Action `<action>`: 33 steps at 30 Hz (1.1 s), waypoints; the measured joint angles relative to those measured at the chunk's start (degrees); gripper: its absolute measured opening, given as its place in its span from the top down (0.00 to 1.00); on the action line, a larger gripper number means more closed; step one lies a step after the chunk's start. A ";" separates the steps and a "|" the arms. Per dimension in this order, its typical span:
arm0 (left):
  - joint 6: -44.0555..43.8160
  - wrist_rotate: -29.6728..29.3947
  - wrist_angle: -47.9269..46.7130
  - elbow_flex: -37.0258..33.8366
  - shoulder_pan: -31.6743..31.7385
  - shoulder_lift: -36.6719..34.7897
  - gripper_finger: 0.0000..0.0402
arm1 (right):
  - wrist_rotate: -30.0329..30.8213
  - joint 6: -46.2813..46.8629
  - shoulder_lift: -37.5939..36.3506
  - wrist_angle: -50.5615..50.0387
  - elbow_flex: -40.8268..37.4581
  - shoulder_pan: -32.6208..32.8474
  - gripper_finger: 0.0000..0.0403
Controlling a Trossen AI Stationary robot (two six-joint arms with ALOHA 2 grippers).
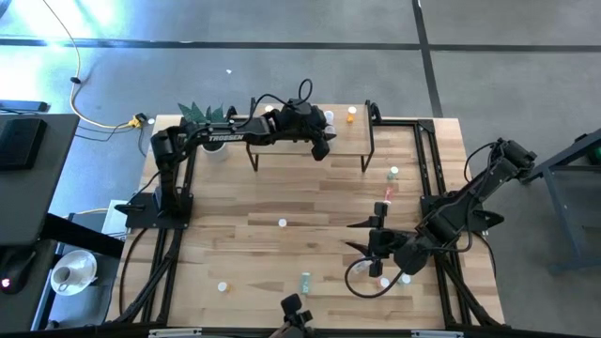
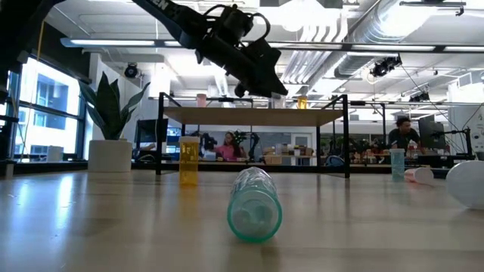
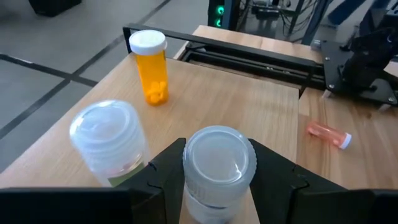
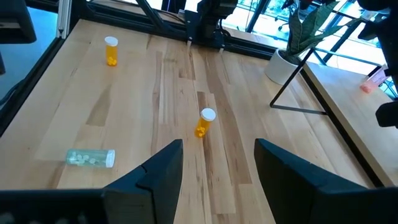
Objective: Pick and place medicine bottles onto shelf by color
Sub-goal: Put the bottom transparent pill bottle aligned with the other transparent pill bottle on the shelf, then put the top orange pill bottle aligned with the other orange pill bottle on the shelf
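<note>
The shelf [image 1: 347,141] stands at the table's far side. My left gripper [image 1: 321,145] reaches over it and is shut on a clear medicine bottle [image 3: 217,165]. A second clear bottle [image 3: 109,140] and an orange bottle [image 3: 151,68] stand on the shelf board beside it. In the low view a pink bottle [image 2: 200,99] stands at the shelf's other end. My right gripper [image 1: 374,239] hovers open over the table's right half with nothing between its fingers [image 4: 163,168]. Other bottles stand or lie on the table, such as a green one [image 2: 255,204] on its side. My left gripper pinches the clear bottle's body just below the cap [image 3: 186,186] between its two fingers, one on each side. The fingers come slanting down from the table's left. The bottle stands about upright, cap up. Its lower end is hidden, so whether it rests on the shelf does not show.
A potted plant [image 2: 111,143] stands at the far left corner beside the shelf. A pink bottle [image 3: 328,134] lies on the table right of the shelf. Orange bottles [image 4: 205,122] [image 4: 111,50] stand mid-table, and a clear one [image 4: 91,157] lies near the front edge.
</note>
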 joint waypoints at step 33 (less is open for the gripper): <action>-3.11 -0.06 -3.42 -0.17 0.00 -9.85 0.44 | -0.42 1.04 0.00 -0.87 0.00 0.00 0.53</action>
